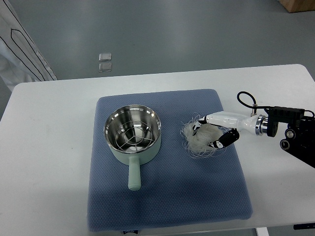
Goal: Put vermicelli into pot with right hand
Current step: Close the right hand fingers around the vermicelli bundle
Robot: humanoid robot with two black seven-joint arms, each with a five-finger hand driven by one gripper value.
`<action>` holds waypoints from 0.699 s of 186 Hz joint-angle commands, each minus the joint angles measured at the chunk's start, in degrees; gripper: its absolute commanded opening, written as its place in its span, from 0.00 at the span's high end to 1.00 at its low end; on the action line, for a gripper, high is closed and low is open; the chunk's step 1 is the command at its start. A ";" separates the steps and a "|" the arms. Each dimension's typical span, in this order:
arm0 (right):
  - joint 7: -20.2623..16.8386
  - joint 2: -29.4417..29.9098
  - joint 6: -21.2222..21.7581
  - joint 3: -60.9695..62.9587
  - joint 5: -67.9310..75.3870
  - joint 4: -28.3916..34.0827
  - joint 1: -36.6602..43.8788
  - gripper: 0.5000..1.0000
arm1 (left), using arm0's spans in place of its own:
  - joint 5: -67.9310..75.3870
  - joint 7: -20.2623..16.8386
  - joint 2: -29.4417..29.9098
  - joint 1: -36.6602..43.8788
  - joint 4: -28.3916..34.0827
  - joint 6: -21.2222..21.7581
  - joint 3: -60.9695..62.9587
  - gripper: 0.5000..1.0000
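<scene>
Reaching in from the right edge, the robot's right hand point(212, 133) rests on a loose nest of white vermicelli point(197, 139), its fingers point(224, 140) curled down into the strands in a partial grip. The bundle lies on a blue mat point(167, 196) covering the white bench point(49, 147), well to the right of the pale green pot point(133, 135), whose handle points toward the camera.

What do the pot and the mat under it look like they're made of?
Pot: shiny steel-looking inside, judging by the mirror-like reflections; the outside and handle look matte pale green, maybe enamel or plastic. Mat: blue, dimpled weave, probably fabric or foam.
</scene>
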 commanded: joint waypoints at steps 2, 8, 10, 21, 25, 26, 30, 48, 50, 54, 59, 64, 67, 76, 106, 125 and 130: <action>0.09 0.00 -0.01 0.10 0.11 -0.34 0.15 1.00 | 0.00 0.00 0.00 0.00 0.00 0.00 0.00 0.00; 0.09 0.00 -0.19 0.19 0.11 -0.43 0.15 1.00 | 0.00 0.00 0.00 0.00 0.00 0.00 0.00 0.00; 0.09 0.00 -0.36 0.19 0.19 -0.43 0.15 1.00 | 0.00 0.00 0.00 0.00 0.00 0.01 0.00 0.00; 0.09 0.70 -0.45 0.19 0.55 -0.52 0.32 1.00 | 0.00 0.00 0.00 0.00 0.00 0.00 0.00 0.00; 0.09 1.14 -0.45 0.28 0.63 -0.52 0.41 1.00 | 0.00 0.00 0.00 0.00 0.00 0.09 0.00 0.00; 0.09 1.14 -0.45 0.28 0.63 -0.52 0.41 1.00 | 0.00 0.00 0.00 0.00 0.00 0.09 0.00 0.00; 0.09 1.50 -0.54 0.28 0.72 -0.52 0.50 1.00 | 0.00 0.00 0.00 0.00 0.00 0.00 0.00 0.00; 0.09 2.11 -0.80 1.07 1.16 -0.52 0.59 1.00 | 0.00 0.00 0.00 0.00 0.00 0.00 0.00 0.00; 0.17 2.11 -0.80 1.15 1.16 -0.52 0.59 1.00 | 0.00 0.00 0.00 0.00 0.00 0.00 0.00 0.00; 0.17 2.11 -0.98 1.24 1.25 -0.52 0.67 1.00 | 0.00 0.00 0.00 0.00 0.00 0.09 0.00 0.00; 0.17 2.11 -1.15 1.42 1.51 -0.52 0.67 1.00 | 0.00 0.00 0.00 0.00 0.00 0.00 0.00 0.00; 0.17 2.11 -1.50 1.77 1.86 -0.52 0.76 1.00 | 0.00 0.00 0.00 0.00 0.00 0.00 0.00 0.00; 0.26 2.11 -1.85 2.21 2.39 -0.52 0.76 1.00 | 0.00 0.00 0.00 0.00 0.00 0.01 0.00 0.00; 0.26 2.11 -2.38 3.00 3.45 -0.60 0.76 1.00 | 0.00 0.00 0.00 0.00 0.00 0.00 0.00 0.00; 0.17 2.11 -3.00 4.32 5.91 -0.69 1.03 1.00 | 0.00 0.00 0.00 0.00 0.00 0.09 0.00 0.00; 0.17 2.11 -3.35 4.93 6.96 -0.69 1.03 1.00 | 0.00 0.00 0.00 0.00 0.00 0.00 0.00 0.00; 0.17 2.11 -3.44 5.02 7.05 -0.69 1.11 1.00 | 0.00 0.00 0.00 0.00 0.00 0.00 0.09 0.00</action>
